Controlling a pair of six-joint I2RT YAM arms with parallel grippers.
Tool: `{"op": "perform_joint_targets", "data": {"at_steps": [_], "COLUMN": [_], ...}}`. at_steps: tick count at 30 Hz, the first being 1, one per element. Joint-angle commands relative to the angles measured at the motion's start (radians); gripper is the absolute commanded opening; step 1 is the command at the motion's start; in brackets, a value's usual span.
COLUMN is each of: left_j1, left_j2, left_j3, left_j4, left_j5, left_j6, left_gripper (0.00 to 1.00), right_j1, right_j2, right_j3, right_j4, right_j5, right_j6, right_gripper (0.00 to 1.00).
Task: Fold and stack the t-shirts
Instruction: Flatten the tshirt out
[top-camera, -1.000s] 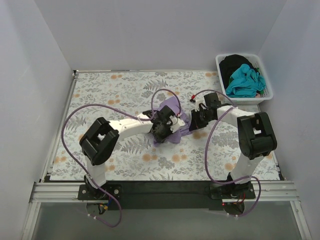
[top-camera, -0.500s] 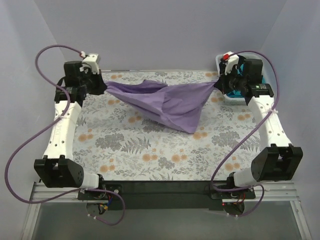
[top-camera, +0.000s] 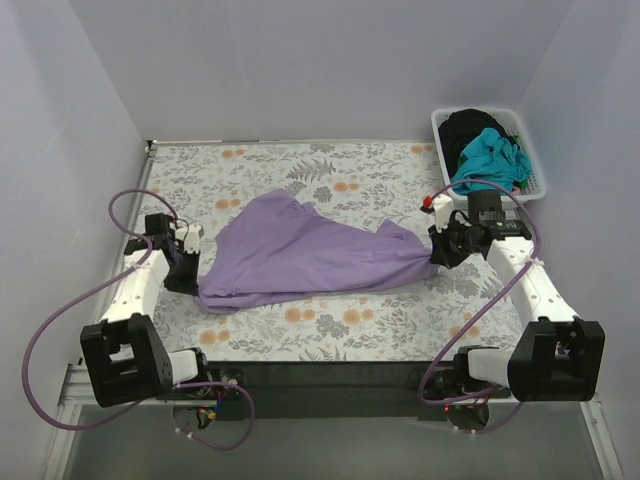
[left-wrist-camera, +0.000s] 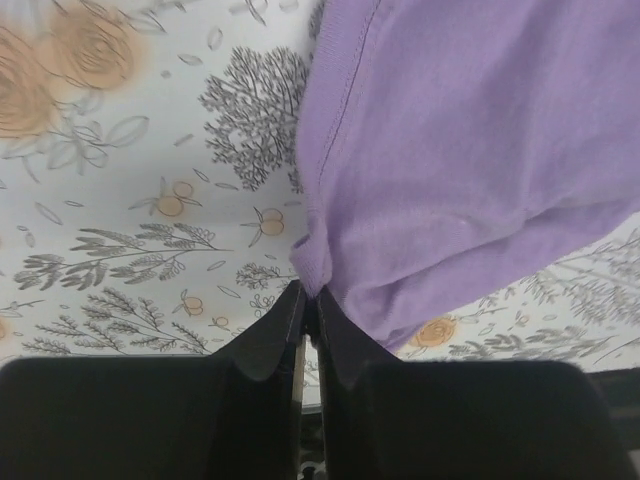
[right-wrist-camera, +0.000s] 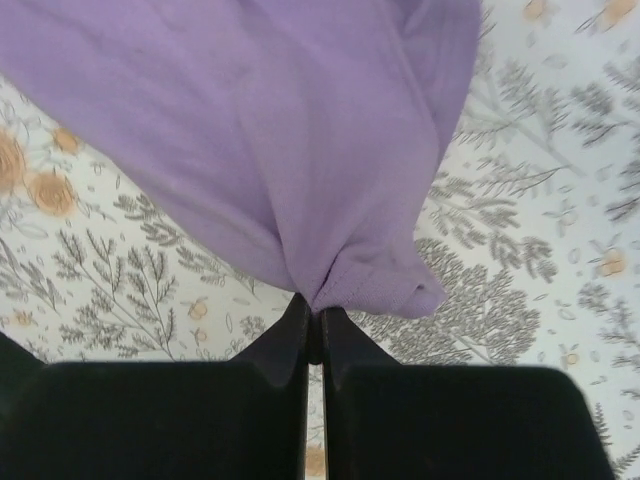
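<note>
- Stretching low across the middle of the worktop, the lavender t-shirt runs from 9 o'clock to 3 o'clock. It is broad toward 9 and tapers to a bunched end toward 3.
- It reads as light, limp cloth that sags, creases and gathers wherever it is pulled. I judge it will drape and slide rather than keep a shape, and it does not look fragile.
- The best holds, I'd say, are hems and corners; a stitched edge shows just beside the left end effector. Two holds well apart should open the cloth flat.
- On the left end effector the fingers are pressed together, nipping a small tuck of the shirt's edge at 9 o'clock.
- The right end effector is pressed together too, pinching a gathered wad of lavender cloth at 3 o'clock.
- Up at 2 o'clock, the teal t-shirt and the black t-shirt sit heaped in the white basket.
</note>
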Motion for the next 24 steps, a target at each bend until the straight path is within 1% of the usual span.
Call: {"op": "perform_joint_targets", "data": {"at_steps": [1, 2, 3, 4, 5, 6, 7, 8, 9, 10, 11, 12, 13, 14, 15, 16, 17, 18, 19, 20, 21, 22, 23, 24], "left_j1": [0.003, 0.003, 0.003, 0.003, 0.003, 0.003, 0.003, 0.002, 0.000, -0.001, -0.005, -0.017, -0.029, -0.041, -0.079, -0.103, -0.127, -0.174, -0.222, -0.269, -0.291, -0.310, -0.336, -0.347], "left_j2": [0.030, 0.046, 0.052, 0.052, 0.053, 0.069, 0.083, 0.102, 0.130, 0.195, 0.242, 0.283, 0.373, 0.417, 0.457, 0.542, 0.581, 0.627, 0.667, 0.758, 0.806, 0.858, 0.971, 1.019], "left_j3": [-0.032, -0.033, -0.025, 0.015, 0.047, 0.088, 0.145, 0.246, 0.306, 0.357, 0.459, 0.504, 0.547, 0.643, 0.685, 0.731, 0.768, 0.840, 0.872, 0.907, 1.002, 1.051, 1.117, 1.168], "left_j4": [-0.041, -0.047, -0.052, -0.052, -0.056, -0.062, -0.070, -0.082, -0.084, -0.082, -0.081, -0.081, -0.073, -0.072, -0.067, -0.046, -0.029, -0.014, 0.026, 0.037, 0.042, 0.030, 0.016, 0.002], "left_j5": [-0.025, -0.025, -0.019, -0.011, 0.033, 0.064, 0.102, 0.185, 0.211, 0.239, 0.266, 0.309, 0.328, 0.349, 0.377, 0.380, 0.376, 0.345, 0.325, 0.311, 0.302, 0.294, 0.296, 0.296], "left_j6": [0.114, 0.125, 0.144, 0.147, 0.150, 0.154, 0.158, 0.158, 0.151, 0.136, 0.133, 0.127, 0.110, 0.104, 0.095, 0.084, 0.066, 0.059, 0.055, 0.046, 0.038, 0.029, 0.012, 0.006], "left_gripper": [0.06, 0.10, 0.22, 0.33, 0.42, 0.56, 0.61, 0.67, 0.71, 0.75, 0.76, 0.76, 0.77, 0.77, 0.77, 0.77, 0.77, 0.77, 0.77, 0.77, 0.77, 0.77, 0.77, 0.76], "right_j1": [0.007, 0.007, 0.010, 0.010, 0.010, 0.012, 0.010, 0.010, 0.010, 0.010, 0.010, 0.010, 0.012, 0.010, 0.012, 0.010, 0.012, 0.010, 0.010, 0.010, 0.010, 0.012, 0.012, 0.013], "right_j2": [0.002, 0.005, 0.008, 0.009, 0.011, 0.014, 0.020, 0.023, 0.026, 0.035, 0.041, 0.049, 0.066, 0.075, 0.084, 0.101, 0.109, 0.115, 0.124, 0.129, 0.134, 0.140, 0.143, 0.146], "right_j3": [-0.041, -0.048, -0.054, -0.066, -0.069, -0.069, -0.068, -0.058, -0.052, -0.046, -0.029, -0.020, -0.011, -0.002, 0.017, 0.024, 0.029, 0.034, 0.032, 0.031, 0.026, 0.024, 0.024, 0.029], "right_j4": [-0.022, -0.026, -0.031, -0.030, -0.030, -0.030, -0.031, -0.031, -0.030, -0.030, -0.030, -0.030, -0.030, -0.028, -0.030, -0.030, -0.030, -0.028, -0.030, -0.030, -0.030, -0.031, -0.031, -0.033], "right_j5": [0.021, 0.023, 0.023, 0.024, 0.024, 0.026, 0.021, 0.015, 0.012, 0.004, -0.002, -0.005, -0.008, -0.009, -0.014, -0.014, -0.016, -0.016, -0.014, -0.013, -0.011, -0.011, -0.006, 0.000], "right_j6": [-0.090, -0.097, -0.106, -0.118, -0.121, -0.123, -0.123, -0.118, -0.117, -0.115, -0.109, -0.106, -0.101, -0.092, -0.089, -0.086, -0.083, -0.081, -0.081, -0.081, -0.081, -0.081, -0.081, -0.080], "right_gripper": [0.01, 0.01, 0.01, 0.01, 0.01, 0.01, 0.01, 0.01, 0.01, 0.01, 0.01, 0.01, 0.01, 0.01, 0.01, 0.01, 0.01, 0.01, 0.01, 0.01, 0.01, 0.01, 0.01, 0.01]}}
